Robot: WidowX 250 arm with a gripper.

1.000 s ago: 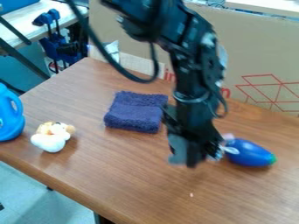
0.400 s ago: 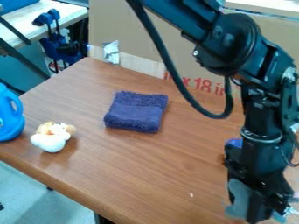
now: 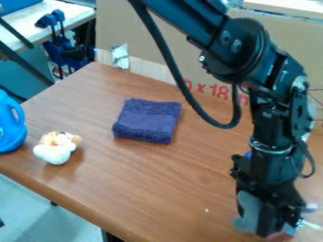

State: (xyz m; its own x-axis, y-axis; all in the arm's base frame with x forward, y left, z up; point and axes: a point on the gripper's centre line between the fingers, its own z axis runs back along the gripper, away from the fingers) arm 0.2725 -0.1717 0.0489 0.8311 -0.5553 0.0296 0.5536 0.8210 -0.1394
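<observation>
Gripper (image 3: 267,228) hangs low over the table (image 3: 195,175); you cannot tell its opening or hold. Folding keeps the cloth (image 3: 148,121) compact.

- We are seeing the claw (image 3: 266,228) hanging low, pointing downward.
- Directly above the claw, we are seeing the wrist (image 3: 271,147) standing nearly upright.
- Well above the claw, our arm (image 3: 183,16) is slanting, our cable (image 3: 169,56) looping beneath it.

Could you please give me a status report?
Gripper low at near right of table. Folded cloth apart from it. Arm mostly hiding blue object.
</observation>
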